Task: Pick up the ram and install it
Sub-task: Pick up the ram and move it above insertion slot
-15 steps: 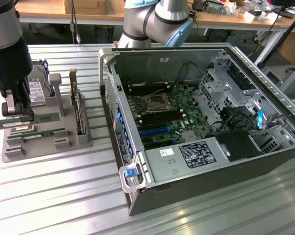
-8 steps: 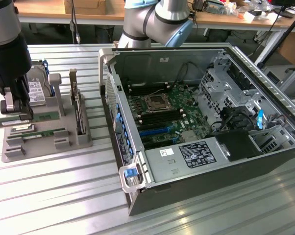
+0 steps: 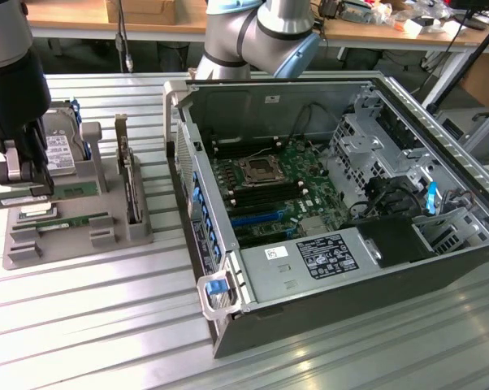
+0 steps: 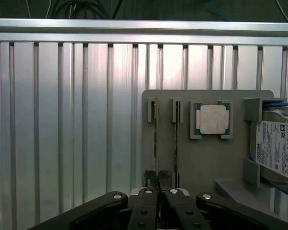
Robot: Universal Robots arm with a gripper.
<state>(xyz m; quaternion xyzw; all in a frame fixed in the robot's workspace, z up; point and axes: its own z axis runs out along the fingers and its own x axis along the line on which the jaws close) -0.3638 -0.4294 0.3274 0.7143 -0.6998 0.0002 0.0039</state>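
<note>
While the claw [image 4: 157,178] grips the ram [image 3: 9,200] near its middle, it stands on edge, long axis level along the gray holder [image 3: 78,236].

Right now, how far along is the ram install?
Done: gripper is at the tray, shut on one ram. In hand: that ram, in line with its tray slot; lifted. Left: it isn't in the case yet; board slots look empty.

Wooden workbench [image 3: 366,34] behind ribbed aluminium table [image 3: 82,325].
</note>
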